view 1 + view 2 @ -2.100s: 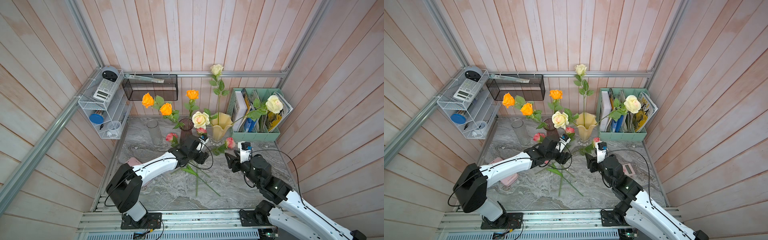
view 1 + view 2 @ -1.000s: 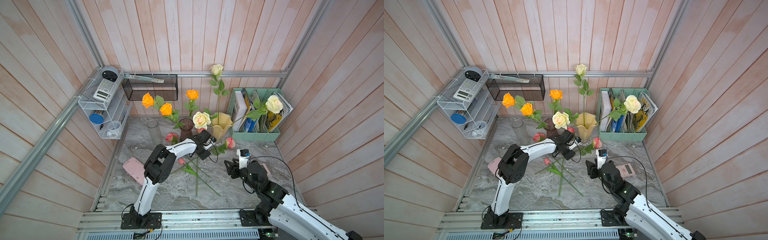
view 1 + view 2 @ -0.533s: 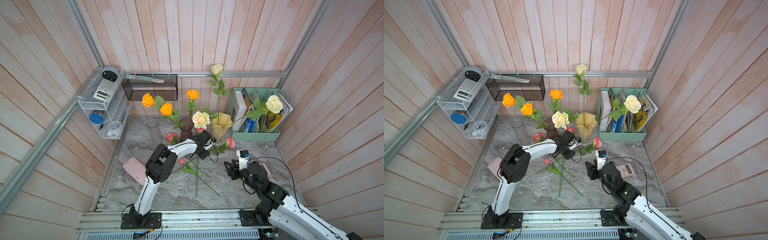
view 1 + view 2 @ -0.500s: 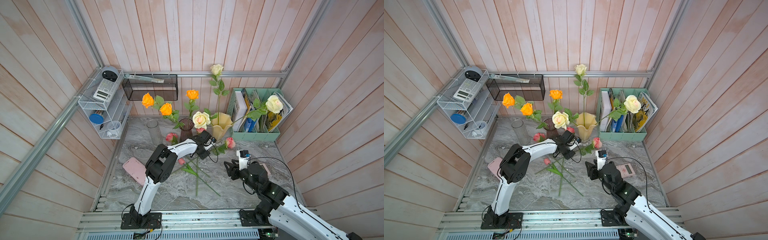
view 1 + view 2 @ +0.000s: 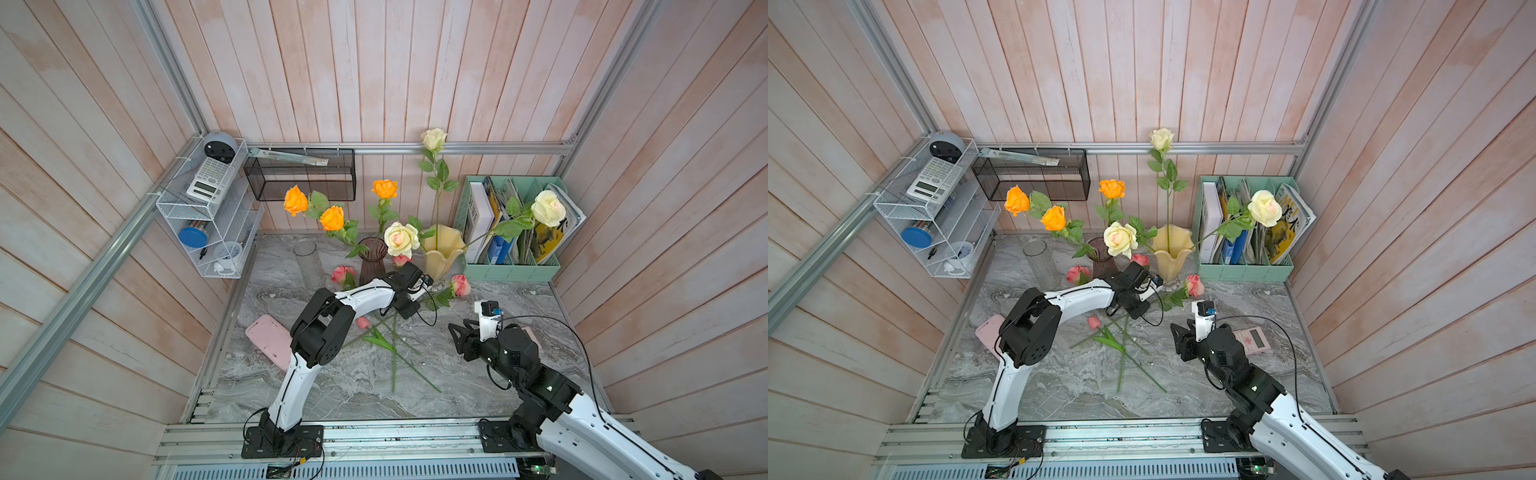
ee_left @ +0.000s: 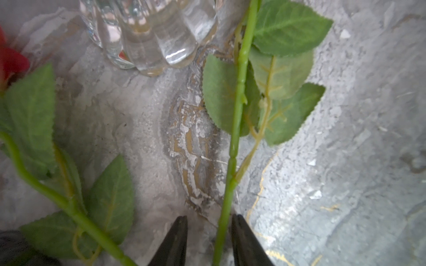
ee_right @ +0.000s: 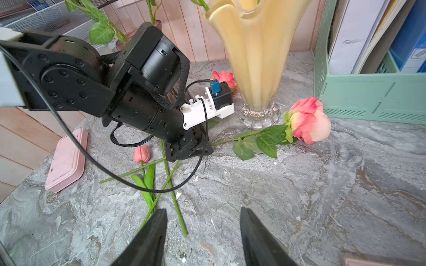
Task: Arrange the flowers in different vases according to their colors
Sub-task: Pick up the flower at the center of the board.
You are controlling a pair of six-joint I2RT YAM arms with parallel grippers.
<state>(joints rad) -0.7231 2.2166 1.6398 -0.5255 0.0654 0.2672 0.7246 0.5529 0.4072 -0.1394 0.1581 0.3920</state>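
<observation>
Centre of both top views: the left gripper (image 5: 409, 309) is down at the table (image 5: 478, 395), over the stem of a pink rose (image 5: 460, 285). The rose lies flat, its bloom right of the gripper and just beside the foot of the yellow vase (image 5: 442, 249). In the left wrist view the stem (image 6: 232, 142) runs between the narrow jaws, close against one finger with a gap at the other, so it is not clamped. The right gripper (image 7: 202, 210), lower right of centre, hangs part open with nothing between its jaws, well apart from the rose.
</observation>
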